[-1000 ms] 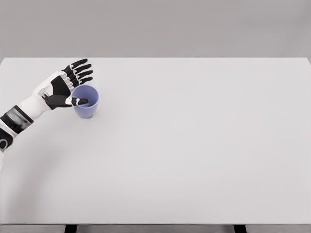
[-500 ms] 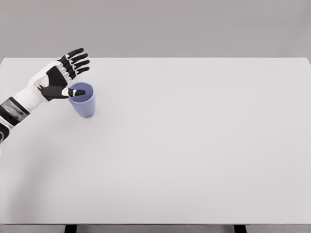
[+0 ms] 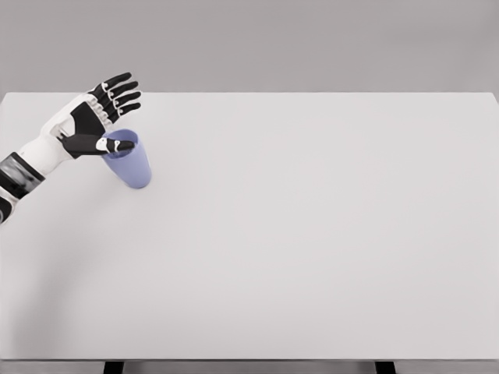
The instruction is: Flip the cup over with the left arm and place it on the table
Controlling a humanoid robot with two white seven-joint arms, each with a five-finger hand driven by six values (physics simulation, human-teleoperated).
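Note:
A lavender-blue cup (image 3: 132, 165) stands on the white table (image 3: 312, 234) at the far left, mouth up and tipped toward the left so its rim leans to my left hand (image 3: 107, 117). The hand is at the cup's upper left with its fingers (image 3: 122, 92) spread wide. Its thumb lies across the cup's rim, with the tip over the mouth. The fingers do not wrap the cup. The left forearm (image 3: 23, 167) enters from the left edge. No right arm shows.
The table's far edge runs just behind the hand, with a grey wall beyond. Two dark table legs (image 3: 114, 367) show under the near edge.
The hand has drawn back up and to the left. The cup has shifted left and now leans toward the hand, with its mouth less visible than before.

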